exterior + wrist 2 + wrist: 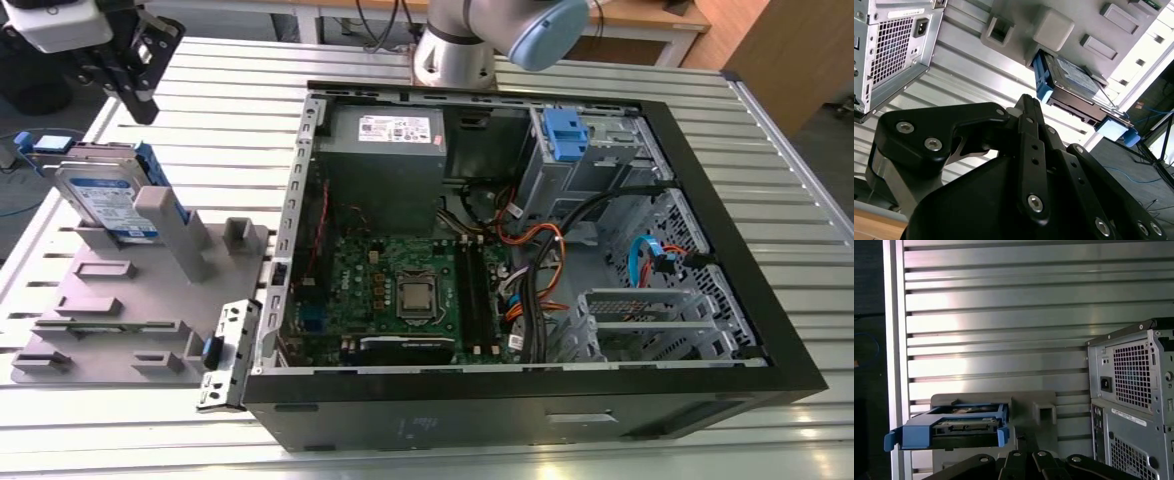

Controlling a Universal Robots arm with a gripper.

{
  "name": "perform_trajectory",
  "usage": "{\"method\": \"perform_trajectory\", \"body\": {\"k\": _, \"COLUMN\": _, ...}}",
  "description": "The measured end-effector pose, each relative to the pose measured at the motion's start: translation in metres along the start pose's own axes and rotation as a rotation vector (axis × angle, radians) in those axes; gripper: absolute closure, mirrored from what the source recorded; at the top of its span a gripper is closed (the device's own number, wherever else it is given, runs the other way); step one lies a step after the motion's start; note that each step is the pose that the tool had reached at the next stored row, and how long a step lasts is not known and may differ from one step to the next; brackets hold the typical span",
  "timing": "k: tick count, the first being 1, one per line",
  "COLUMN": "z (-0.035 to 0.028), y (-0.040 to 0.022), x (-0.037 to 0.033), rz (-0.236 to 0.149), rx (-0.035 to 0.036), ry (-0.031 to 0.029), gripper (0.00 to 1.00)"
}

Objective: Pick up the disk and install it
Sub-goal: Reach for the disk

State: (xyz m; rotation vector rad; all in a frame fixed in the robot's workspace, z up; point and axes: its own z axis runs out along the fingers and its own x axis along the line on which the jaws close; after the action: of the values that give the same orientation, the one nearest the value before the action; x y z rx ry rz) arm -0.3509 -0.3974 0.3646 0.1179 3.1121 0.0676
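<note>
Flat silver metal disk with blue plastic rails stood upright in grey slotted holder. Judged rigid, hefty, shock-sensitive; best gripped across flat faces. Black pincer hovered above, opening untellable.

Likely lab: slatted aluminium bench

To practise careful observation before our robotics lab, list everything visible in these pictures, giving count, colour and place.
disk: one, silver with blue-and-white label and blue rails, upright in the fixture
fixture: one, grey, on the table, exterior view's left
computer case: one, black, open, mid-table
power supply: one, grey, inside the case
motherboard: one, green, inside the case
blue clip: one, blue, case's drive bay
table: one, silver, slatted
arm: one, grey and blue, beyond the case
end effector: one, black, near the disk, apart from it
</note>
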Motion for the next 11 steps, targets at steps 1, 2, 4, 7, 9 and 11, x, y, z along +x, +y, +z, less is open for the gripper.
{"method": "perform_trajectory", "body": {"k": 1, "z": 0.0000, "y": -0.0001, "x": 0.0014, "rz": 0.000, "rx": 0.0000, "ry": 0.0000, "gripper": 0.89}}
{"method": "perform_trajectory", "body": {"k": 2, "z": 0.0000, "y": -0.0002, "x": 0.0027, "rz": 0.000, "rx": 0.0001, "ry": 0.0001, "gripper": 0.89}}
{"method": "perform_trajectory", "body": {"k": 4, "z": 0.0001, "y": -0.0004, "x": 0.0049, "rz": 0.000, "rx": 0.0000, "ry": 0.0000, "gripper": 0.89}}
{"method": "perform_trajectory", "body": {"k": 7, "z": 0.0001, "y": -0.0004, "x": 0.0055, "rz": 0.000, "rx": -0.0001, "ry": -0.0001, "gripper": 0.89}}
{"method": "perform_trajectory", "body": {"k": 9, "z": 0.0000, "y": -0.0004, "x": 0.0058, "rz": 0.000, "rx": 0.0000, "ry": 0.0000, "gripper": 0.89}}
{"method": "perform_trajectory", "body": {"k": 11, "z": 0.0000, "y": -0.0004, "x": 0.0058, "rz": 0.000, "rx": 0.0000, "ry": 0.0000, "gripper": 0.89}}
